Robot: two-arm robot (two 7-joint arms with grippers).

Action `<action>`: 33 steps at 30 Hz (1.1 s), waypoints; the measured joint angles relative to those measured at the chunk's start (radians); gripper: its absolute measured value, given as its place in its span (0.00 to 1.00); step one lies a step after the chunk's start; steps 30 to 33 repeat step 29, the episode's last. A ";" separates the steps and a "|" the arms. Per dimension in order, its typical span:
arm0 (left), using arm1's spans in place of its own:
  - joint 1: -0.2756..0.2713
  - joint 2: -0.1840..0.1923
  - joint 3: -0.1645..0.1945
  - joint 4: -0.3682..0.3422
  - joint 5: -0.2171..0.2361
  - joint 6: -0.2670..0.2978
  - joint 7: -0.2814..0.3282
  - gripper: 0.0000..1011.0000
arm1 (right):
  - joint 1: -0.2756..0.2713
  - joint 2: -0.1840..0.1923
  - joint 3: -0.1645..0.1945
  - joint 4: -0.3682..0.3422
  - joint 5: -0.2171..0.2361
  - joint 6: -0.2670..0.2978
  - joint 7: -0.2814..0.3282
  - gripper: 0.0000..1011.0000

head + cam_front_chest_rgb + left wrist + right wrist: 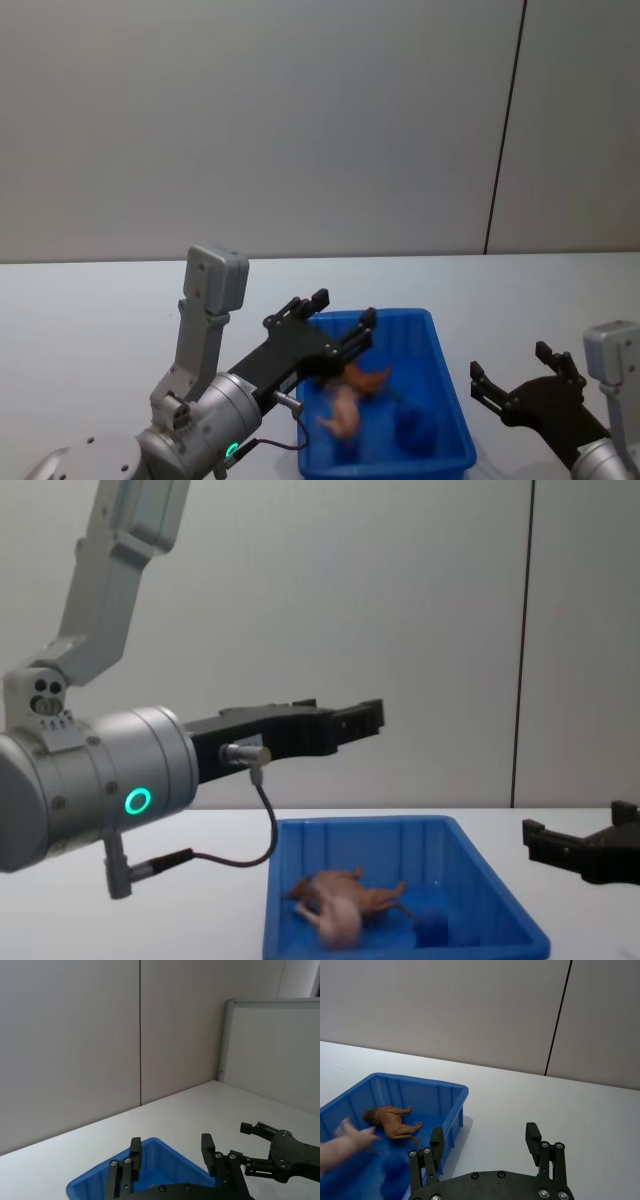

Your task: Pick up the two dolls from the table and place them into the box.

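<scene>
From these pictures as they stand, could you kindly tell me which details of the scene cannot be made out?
- The pink pig: blurred in the head, chest and right wrist views, so its pose in the blue box is unclear.
- The left gripper over the box: the left wrist view's lower edge cuts off the box's contents.
- The right gripper: cut by the chest view's right edge.

Inside the blue box [445, 385] on the white bench [90, 340] lie a brown lion [392, 1121] and a blurred pink pig [343, 411].
</scene>
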 joint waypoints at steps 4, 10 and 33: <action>-0.005 -0.004 0.002 0.009 -0.006 -0.010 -0.024 0.82 | 0.000 0.000 0.000 0.000 0.000 0.000 0.000 0.99; -0.012 -0.009 0.003 0.020 -0.013 -0.022 -0.050 0.98 | 0.000 0.000 0.000 0.000 0.000 0.000 0.000 0.99; -0.020 -0.014 0.006 0.033 -0.021 -0.035 -0.083 0.99 | 0.000 0.000 0.000 0.000 0.000 0.000 0.000 0.99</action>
